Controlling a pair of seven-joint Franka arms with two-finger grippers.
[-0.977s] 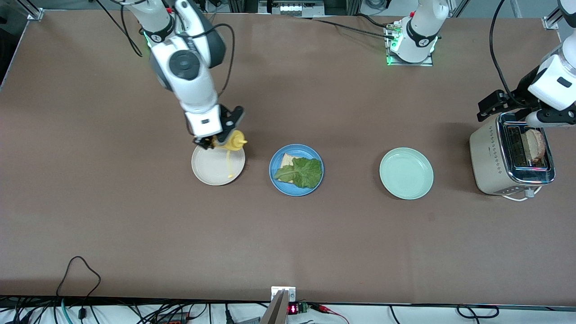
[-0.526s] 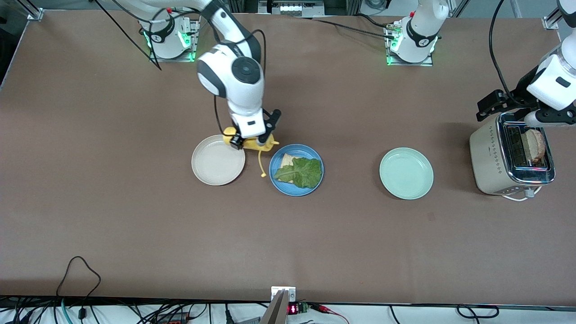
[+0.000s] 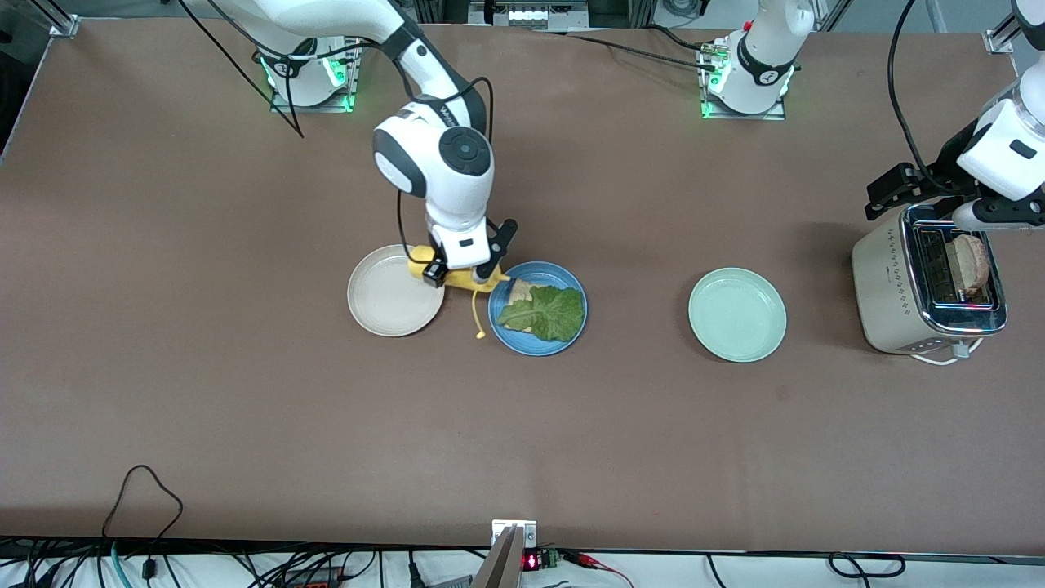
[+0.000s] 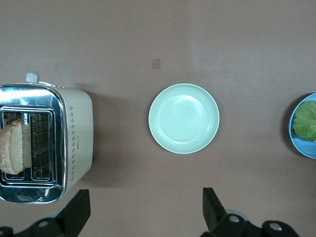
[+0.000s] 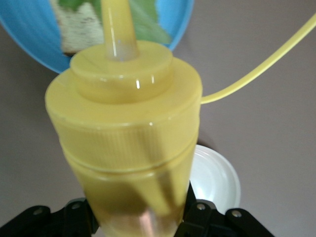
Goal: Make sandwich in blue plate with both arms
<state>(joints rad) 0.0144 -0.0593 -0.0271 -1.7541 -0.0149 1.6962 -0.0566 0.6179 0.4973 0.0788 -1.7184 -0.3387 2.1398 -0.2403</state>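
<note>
The blue plate [image 3: 522, 346] lies mid-table with a bread slice [image 3: 518, 290] and a green lettuce leaf [image 3: 550, 312] on it. My right gripper [image 3: 463, 273] is shut on a yellow squeeze bottle [image 3: 457, 280], tipped over, its nozzle at the plate's rim. In the right wrist view the bottle [image 5: 128, 143] fills the picture between the jaws of the right gripper [image 5: 136, 217], its nozzle over the blue plate [image 5: 29, 44] and bread [image 5: 74, 27]. My left gripper [image 3: 894, 189] waits open beside the toaster; in its own view the left gripper [image 4: 145, 212] holds nothing.
A cream-white plate [image 3: 392, 302] lies beside the blue plate toward the right arm's end. A pale mint-green plate [image 3: 737, 314] lies toward the left arm's end. The toaster [image 3: 894, 286] holds a bread slice [image 3: 971, 261] in one slot. A yellow strand [image 3: 475, 314] dangles from the bottle.
The right arm has carried the yellow bottle from over the cream-white plate to the blue plate's rim and tipped it further. The left arm has not moved.
</note>
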